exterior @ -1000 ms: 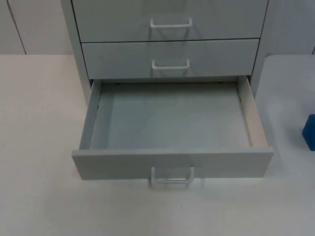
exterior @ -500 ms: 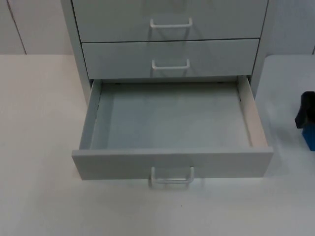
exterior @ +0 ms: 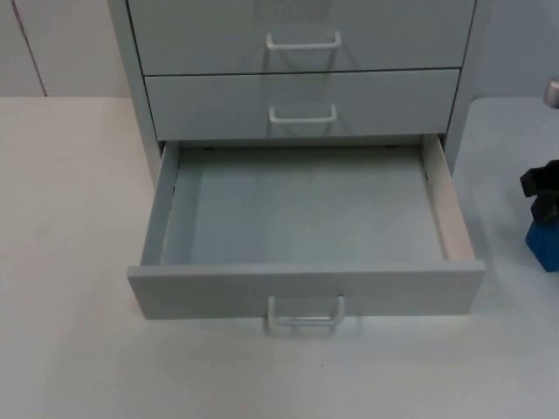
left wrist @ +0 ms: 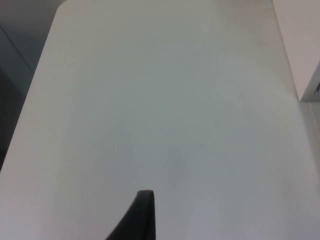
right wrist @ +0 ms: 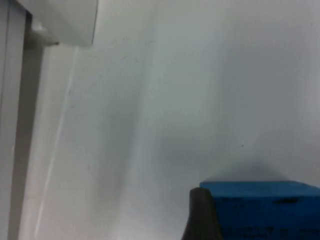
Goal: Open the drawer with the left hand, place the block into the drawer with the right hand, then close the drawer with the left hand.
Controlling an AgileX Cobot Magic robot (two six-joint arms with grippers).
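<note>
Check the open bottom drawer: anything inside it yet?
Nothing visible: the open drawer shows a bare grey floor. The strip just behind its front panel is hidden. The blue block sits on the table to the drawer's right, with the right gripper at it.

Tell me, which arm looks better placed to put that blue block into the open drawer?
The right. Its gripper is already closed on the blue block on the table beside the open, empty drawer. The left gripper waits over bare table, away from the block.
</note>
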